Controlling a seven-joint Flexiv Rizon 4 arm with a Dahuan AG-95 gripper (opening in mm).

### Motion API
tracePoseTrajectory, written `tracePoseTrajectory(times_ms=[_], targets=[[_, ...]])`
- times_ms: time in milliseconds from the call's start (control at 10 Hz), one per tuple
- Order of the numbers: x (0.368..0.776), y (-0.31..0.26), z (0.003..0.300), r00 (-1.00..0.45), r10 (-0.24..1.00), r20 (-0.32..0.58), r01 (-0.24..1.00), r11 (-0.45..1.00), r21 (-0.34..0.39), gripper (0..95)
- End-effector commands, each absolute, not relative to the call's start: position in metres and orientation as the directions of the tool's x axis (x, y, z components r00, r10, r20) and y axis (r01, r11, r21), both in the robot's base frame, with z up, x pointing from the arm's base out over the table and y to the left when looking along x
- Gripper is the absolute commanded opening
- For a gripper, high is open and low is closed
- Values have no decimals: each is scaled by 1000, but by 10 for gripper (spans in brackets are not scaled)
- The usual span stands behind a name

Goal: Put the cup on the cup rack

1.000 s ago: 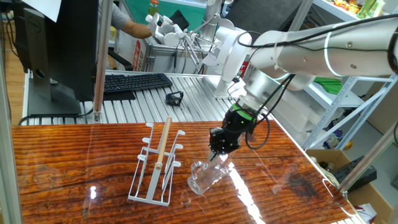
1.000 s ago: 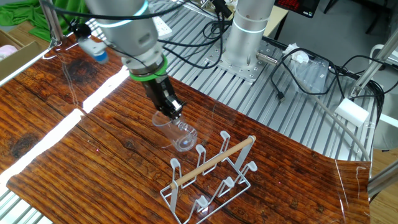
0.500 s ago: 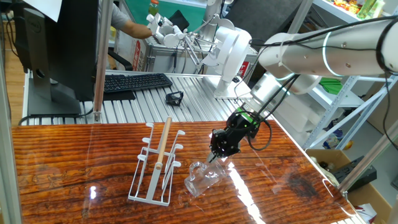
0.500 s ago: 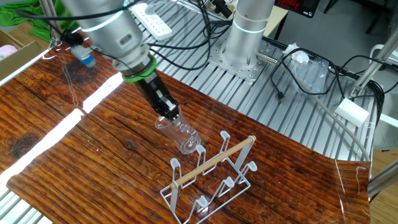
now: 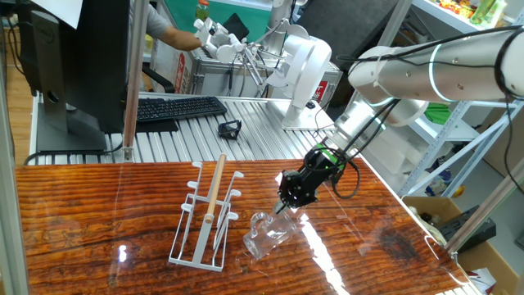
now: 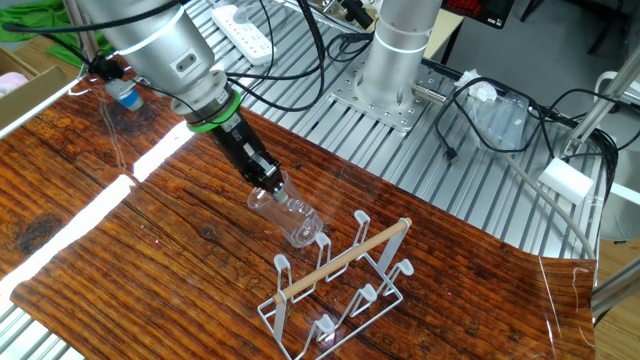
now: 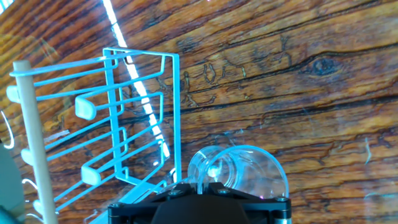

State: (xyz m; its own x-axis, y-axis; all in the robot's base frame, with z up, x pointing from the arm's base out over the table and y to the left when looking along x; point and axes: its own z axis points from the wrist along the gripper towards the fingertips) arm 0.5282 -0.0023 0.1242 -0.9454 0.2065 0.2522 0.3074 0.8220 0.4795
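Since a second ago the arm has leaned over more and the cup (image 5: pixel 268 233) has tipped closer to the cup rack (image 5: pixel 205 217). The gripper (image 6: pixel 270 187) is pinched shut on the cup's rim. The cup hangs tilted, maybe just above the shiny brown wooden table (image 5: pixel 82 213). Behind are a keyboard (image 5: pixel 176 107) and a ribbed metal bench (image 6: pixel 470 190).

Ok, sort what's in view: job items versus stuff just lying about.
Job:
- cup, tilted, clamped in the gripper
- cup rack, beside it

Lying about:
- keyboard
- black clip
- monitor
- white box
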Motion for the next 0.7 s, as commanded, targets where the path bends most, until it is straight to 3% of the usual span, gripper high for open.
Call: tracePoseTrajectory(times_ms=[100, 700], targets=[[530, -14, 118, -957, 172, 234, 269, 827, 493, 0], [534, -19, 120, -955, 171, 243, 280, 794, 539, 0]])
